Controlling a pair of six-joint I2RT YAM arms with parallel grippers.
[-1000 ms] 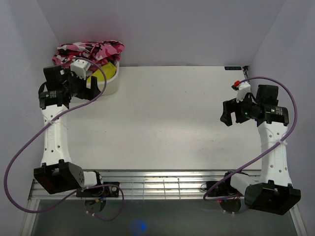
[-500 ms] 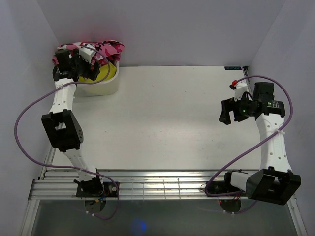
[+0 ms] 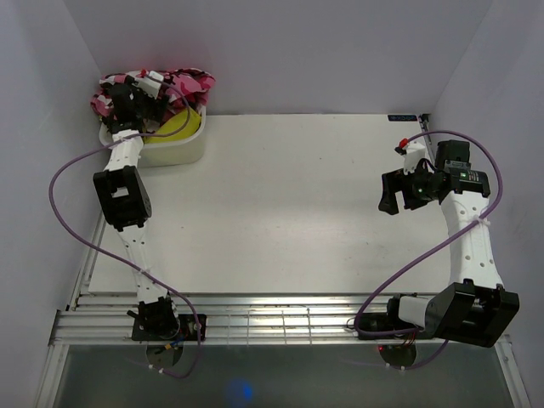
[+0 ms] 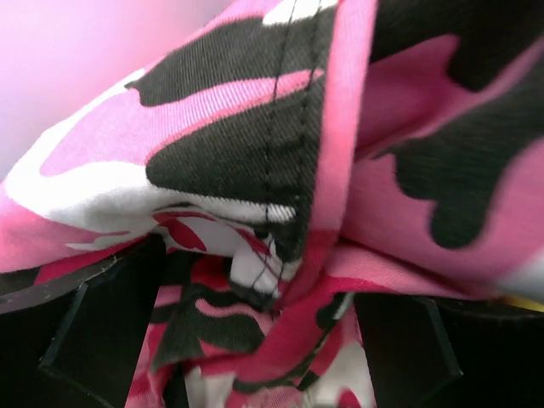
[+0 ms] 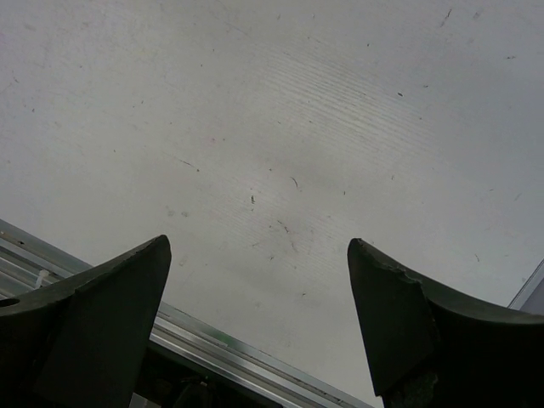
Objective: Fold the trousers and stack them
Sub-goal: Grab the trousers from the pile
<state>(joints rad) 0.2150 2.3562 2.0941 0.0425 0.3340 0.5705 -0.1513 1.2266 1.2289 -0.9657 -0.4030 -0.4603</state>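
The pink, white, dark red and black camouflage trousers [image 3: 192,82] lie bunched on top of a white basket [image 3: 182,151] at the table's far left corner. My left gripper [image 3: 160,92] reaches over the basket and presses into the pile. In the left wrist view the trousers [image 4: 280,153] fill the frame. My left gripper [image 4: 255,340] stands open there, with folds of fabric between its spread fingers [image 4: 102,331]. My right gripper [image 3: 389,194] hovers open and empty above the right side of the table; the right wrist view [image 5: 259,255] shows only bare tabletop between its fingers.
A plain yellow garment [image 3: 184,124] lies in the basket under the trousers. The white table [image 3: 280,204] has walls at the back and both sides. A metal rail [image 3: 280,319] runs along the near edge, and it also shows in the right wrist view [image 5: 212,340].
My left arm has stretched back and down from beside the basket, and its gripper now sits in the trousers pile. The right arm has shifted only slightly.
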